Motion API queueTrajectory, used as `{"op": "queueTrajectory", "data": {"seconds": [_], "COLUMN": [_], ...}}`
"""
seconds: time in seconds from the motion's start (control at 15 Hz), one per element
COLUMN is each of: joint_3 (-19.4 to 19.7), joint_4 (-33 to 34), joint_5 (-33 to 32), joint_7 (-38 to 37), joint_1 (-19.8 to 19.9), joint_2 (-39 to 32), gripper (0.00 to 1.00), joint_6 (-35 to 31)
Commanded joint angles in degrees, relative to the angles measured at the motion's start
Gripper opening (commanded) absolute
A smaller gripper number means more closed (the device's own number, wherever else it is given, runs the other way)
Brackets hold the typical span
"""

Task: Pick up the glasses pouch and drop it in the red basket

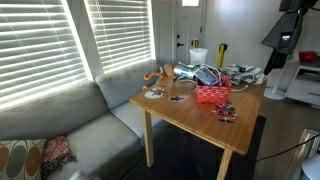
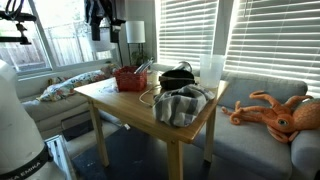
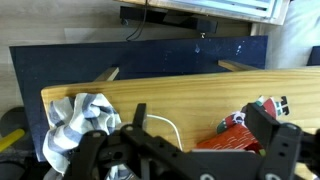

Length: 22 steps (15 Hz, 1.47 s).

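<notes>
**Hovering open gripper above a cluttered wooden table**

In an exterior view we see a wooden table (image 1: 190,115) beside a grey sofa (image 1: 70,125), with window blinds behind. The red basket (image 1: 212,94) sits toward the middle of the tabletop, among small scattered items. The robot arm (image 1: 285,30) shows as a dark shape in the upper corner, high above the table and well apart from it.

In an exterior view from another side, we find the red basket (image 2: 129,79) at the far end of the table, with the arm hanging above that end. Just beside the basket lies what we take to be the glasses pouch (image 2: 177,78), a dark rounded case, though the picture is small. A crumpled grey and white cloth (image 2: 180,106) lies nearer the camera. An orange octopus toy (image 2: 275,112) rests on the sofa.

In the wrist view we look down past the gripper (image 3: 185,140). Its fingers stand wide apart with nothing between them. Below lies the table's edge. On it are the cloth (image 3: 80,115) at one side, a thin white cable (image 3: 165,125) in the middle, and the red basket (image 3: 228,138) at the other side.
</notes>
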State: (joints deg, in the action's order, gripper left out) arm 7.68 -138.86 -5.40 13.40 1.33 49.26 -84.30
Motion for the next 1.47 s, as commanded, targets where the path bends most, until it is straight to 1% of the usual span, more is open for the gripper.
{"op": "queueTrajectory", "data": {"seconds": [0.0, 0.07, 0.27, 0.4, 0.73, 0.93, 1.0, 1.07, 1.2, 1.4], "joint_3": [0.85, 1.17, 0.83, 0.43, -0.32, -1.35, -1.54, -0.87, -1.33, -1.44], "joint_4": [4.35, 5.41, 7.08, 7.34, 6.11, 5.41, 5.73, 5.60, 5.67, 5.73], "joint_5": [4.87, 6.58, 9.33, 9.95, 11.66, 13.37, 13.44, 11.96, 12.12, 12.18], "joint_7": [-6.39, -8.23, -14.89, -19.02, -29.81, -37.30, -37.86, -34.55, -36.36, -36.82], "joint_1": [0.96, 1.22, 3.20, 5.01, 8.68, 9.69, 9.45, 9.24, 9.18, 9.21], "joint_2": [-5.62, -7.18, -12.12, -14.94, -21.73, -24.92, -25.29, -24.57, -25.75, -25.83], "gripper": [1.00, 1.00, 1.00, 1.00, 1.00, 1.00, 1.00, 1.00, 1.00, 1.00], "joint_6": [-1.67, -2.10, -6.11, -9.56, -17.97, -24.56, -25.00, -23.22, -24.50, -24.60]}}
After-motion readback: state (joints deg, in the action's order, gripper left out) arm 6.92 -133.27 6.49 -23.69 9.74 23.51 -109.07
